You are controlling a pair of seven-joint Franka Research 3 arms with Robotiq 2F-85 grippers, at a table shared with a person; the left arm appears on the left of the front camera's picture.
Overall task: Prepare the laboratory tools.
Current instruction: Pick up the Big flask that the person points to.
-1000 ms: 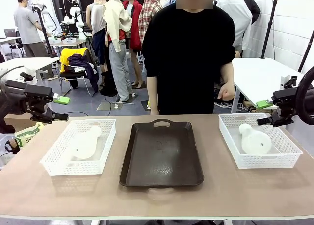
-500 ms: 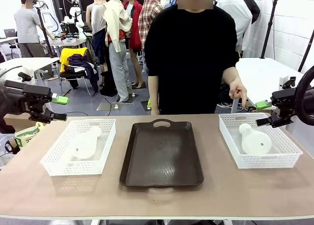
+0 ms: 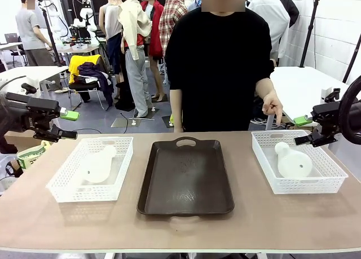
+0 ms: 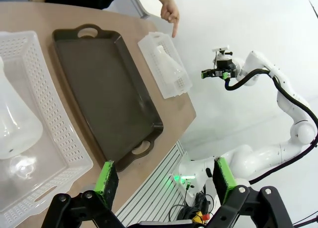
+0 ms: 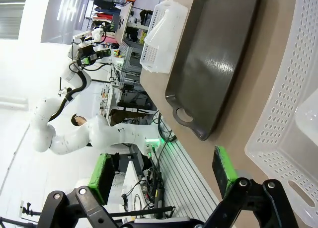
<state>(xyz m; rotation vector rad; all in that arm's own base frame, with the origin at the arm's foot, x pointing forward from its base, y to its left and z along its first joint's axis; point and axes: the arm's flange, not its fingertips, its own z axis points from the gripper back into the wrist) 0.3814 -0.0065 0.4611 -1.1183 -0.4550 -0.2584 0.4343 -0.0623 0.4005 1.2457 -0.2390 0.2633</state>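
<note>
The tray point(image 3: 186, 180) sits at centre frame. Each flask lies on its side in a basket. The left flask point(image 3: 98, 166) has its neck toward upper right, below-right of the left gripper point(image 3: 69, 125). The right flask point(image 3: 295, 163) has its neck toward upper left, beside the right gripper point(image 3: 301, 130). Both grippers hover level, jaws wide apart, empty.

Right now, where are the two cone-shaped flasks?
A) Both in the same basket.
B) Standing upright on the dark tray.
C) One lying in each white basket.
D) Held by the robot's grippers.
C: the left flask lies on its side in the left basket, the right flask in the right basket, with the tray between them.
</note>
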